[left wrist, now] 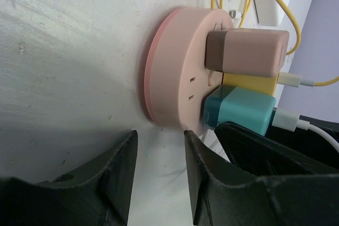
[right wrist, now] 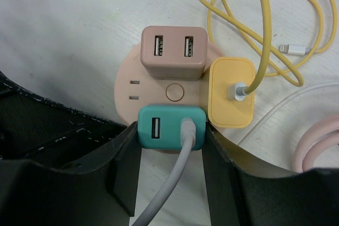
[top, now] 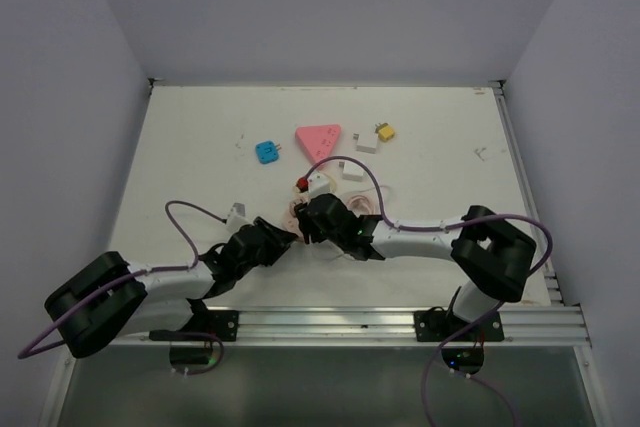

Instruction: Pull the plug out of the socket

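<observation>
Top external view gives me the layout: the white surface [top: 200, 147], with the left arm [top: 190, 282] and right arm [top: 420, 237] meeting near its middle. The wrists hide the work itself there.

Right wrist view fills that in from above. The round pink socket [right wrist: 159, 91] lies flat on the surface and carries a brown plug [right wrist: 174, 51], a yellow plug [right wrist: 231, 91] and a teal plug [right wrist: 170, 128]. The right claw [right wrist: 170, 130] is closed on the teal plug, one finger pressed to each side. The white cable [right wrist: 169, 183] trails out between the fingers.

Left wrist view adds the side profile, which the other two lack. It shows the teal plug seated against the socket face, not drawn out at all. The left claw [left wrist: 159, 138] stands partly open with nothing between its fingers, tips just beside the socket's rim. I cannot tell whether they touch it.

I judge the grasp made and the pull not begun. Next I'd want a straight pull away from the socket face. The left claw should brace the socket so it doesn't lift along, and I'd watch the yellow plug, which sits hard against the teal one.
</observation>
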